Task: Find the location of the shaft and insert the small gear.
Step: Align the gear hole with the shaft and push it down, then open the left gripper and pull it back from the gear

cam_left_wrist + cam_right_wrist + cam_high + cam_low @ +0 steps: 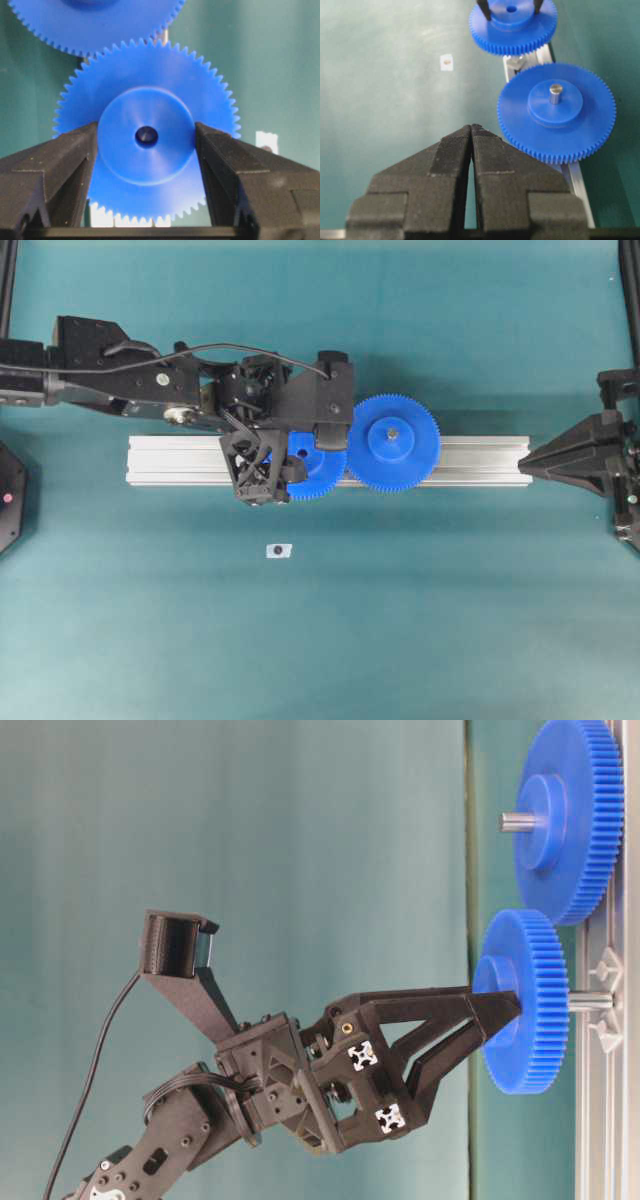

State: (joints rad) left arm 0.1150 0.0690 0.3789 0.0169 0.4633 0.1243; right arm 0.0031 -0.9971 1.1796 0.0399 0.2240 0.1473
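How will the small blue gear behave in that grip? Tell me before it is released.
The small gear looks like rigid moulded plastic, so probably stiff and light. The left gripper clamps only its smooth round hub, so it might slip or rotate. Set free on edge, the toothed disc could roll.

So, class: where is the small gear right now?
Overhead, the small gear sits left of centre on the rail, held by the left gripper, beside the big gear.

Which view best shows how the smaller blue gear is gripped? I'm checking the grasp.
The left wrist view: the smaller blue plastic toothed gear fills it, the left tool's fingers clamping its raised hub. Table-level shows it edge-on; overhead, the arm hides half; right wrist crops it at the top.
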